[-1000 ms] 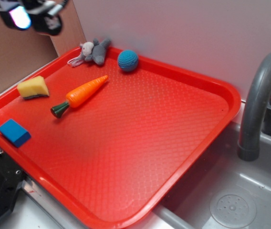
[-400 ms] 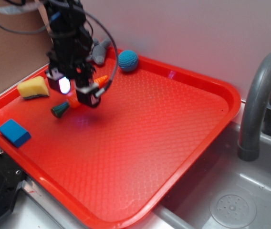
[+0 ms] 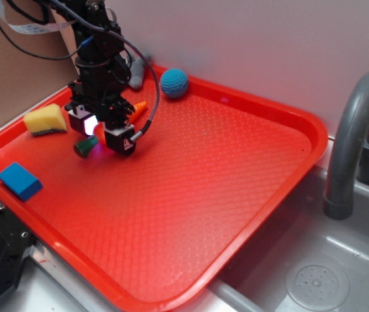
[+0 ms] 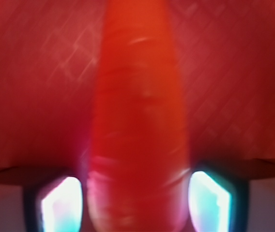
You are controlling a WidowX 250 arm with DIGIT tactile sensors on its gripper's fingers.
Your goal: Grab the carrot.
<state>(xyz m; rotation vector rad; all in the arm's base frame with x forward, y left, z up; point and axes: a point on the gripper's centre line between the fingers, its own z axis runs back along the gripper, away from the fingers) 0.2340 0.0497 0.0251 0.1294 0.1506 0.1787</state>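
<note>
Large red plastic tray (image 3: 236, 195) with a textured floor, set over the grey sink basin (image 3: 327, 273); curved grey faucet (image 3: 353, 130) beyond the tray's right edge.

Black robot arm (image 3: 97, 45) with trailing cables stands over the tray's far left part. Its gripper (image 3: 103, 132) is low over the tray floor, straddling the small glossy orange plastic toy carrot (image 4: 137, 121). Wrist view: the two lit fingertips (image 4: 62, 203) sit on either side of the carrot's body, clear of its flanks; jaws wide apart around it, not pressing it.

Carrot: smooth, shiny orange, blurred at close range, tapering toward the far end. In the exterior view only its ends show: orange tip beside the gripper toward the far edge, dark green flared stem on the near-left side. It lies on the tray floor, in the far left part.

Yellow sponge wedge (image 3: 45, 119) near the left edge. Blue crocheted ball (image 3: 174, 82) by the far edge. Blue block (image 3: 19, 180) toward the near left edge. Grey plush toy (image 3: 139, 68) at the far edge, mostly hidden behind the arm.
</note>
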